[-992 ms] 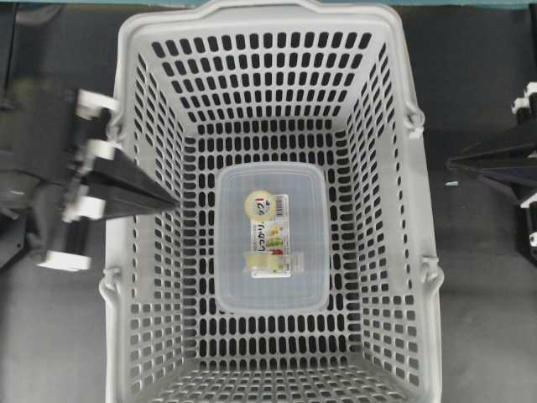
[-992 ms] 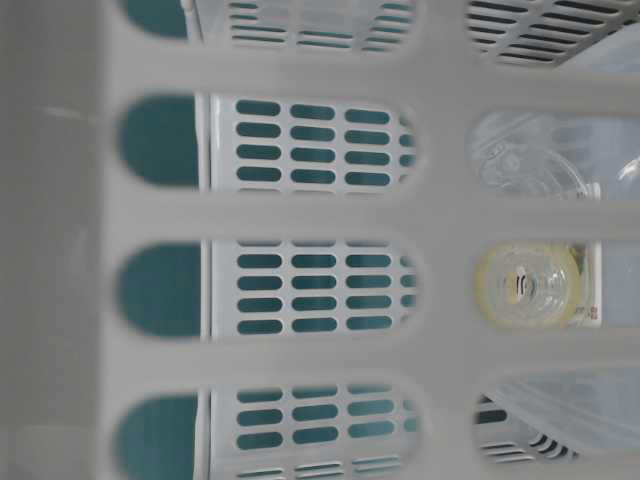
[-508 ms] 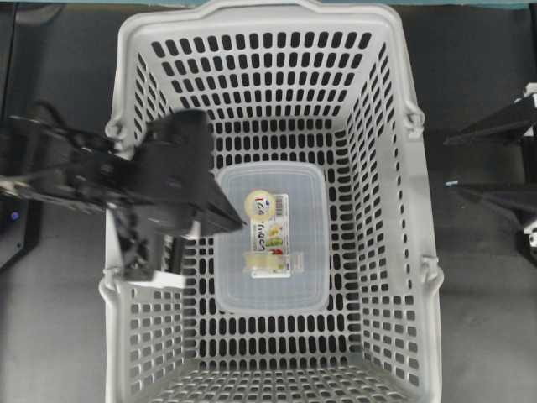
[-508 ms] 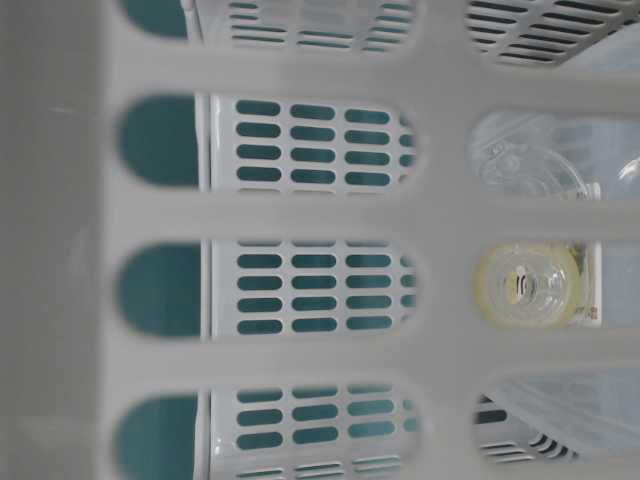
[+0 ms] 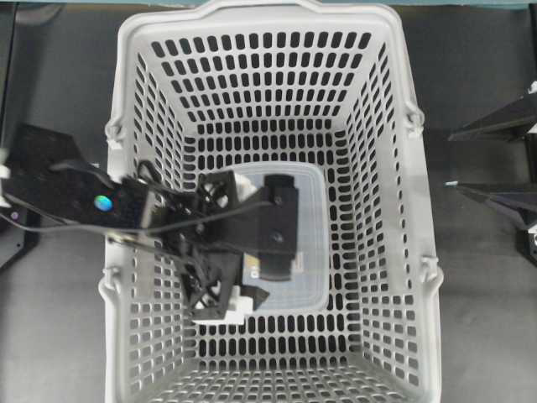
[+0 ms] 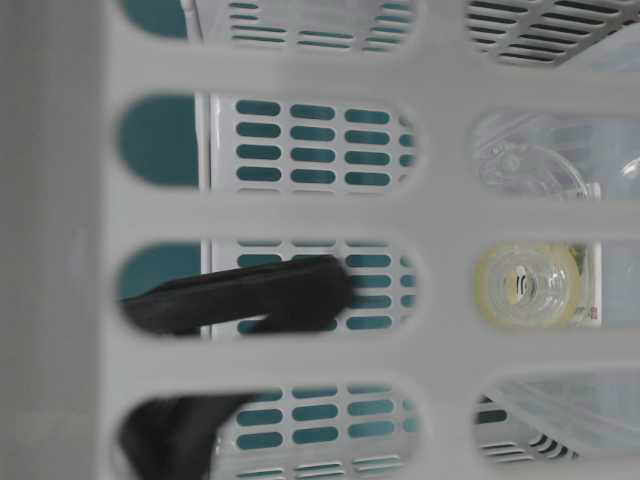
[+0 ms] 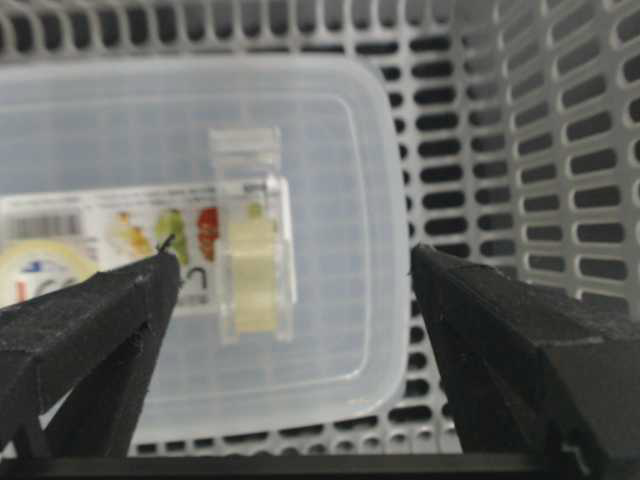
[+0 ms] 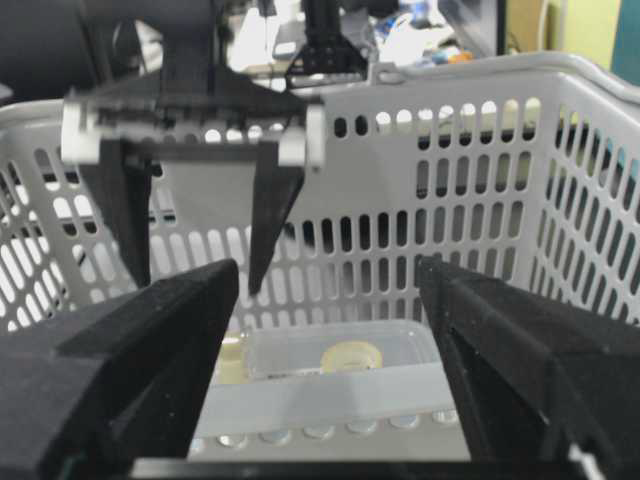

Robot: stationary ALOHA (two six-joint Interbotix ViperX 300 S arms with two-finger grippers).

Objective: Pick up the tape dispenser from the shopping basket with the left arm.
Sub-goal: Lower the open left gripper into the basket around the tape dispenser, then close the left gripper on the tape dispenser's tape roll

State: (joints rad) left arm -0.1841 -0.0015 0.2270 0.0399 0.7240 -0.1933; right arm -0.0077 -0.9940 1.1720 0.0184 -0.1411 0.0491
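Your left gripper (image 7: pixel 290 300): fingers spread wide, holding nothing, hovering above the tape dispenser (image 7: pixel 200 240), which lies on top of a translucent box in the shopping basket (image 5: pixel 394 252), between them.

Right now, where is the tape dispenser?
The tape dispenser lies on top of a translucent box in the shopping basket, near the middle in the overhead view, directly below the open left gripper.

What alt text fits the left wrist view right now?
The left gripper, open, hangs over the tape dispenser, which lies on top of a translucent box with a printed label in the shopping basket. Nothing is gripped yet.
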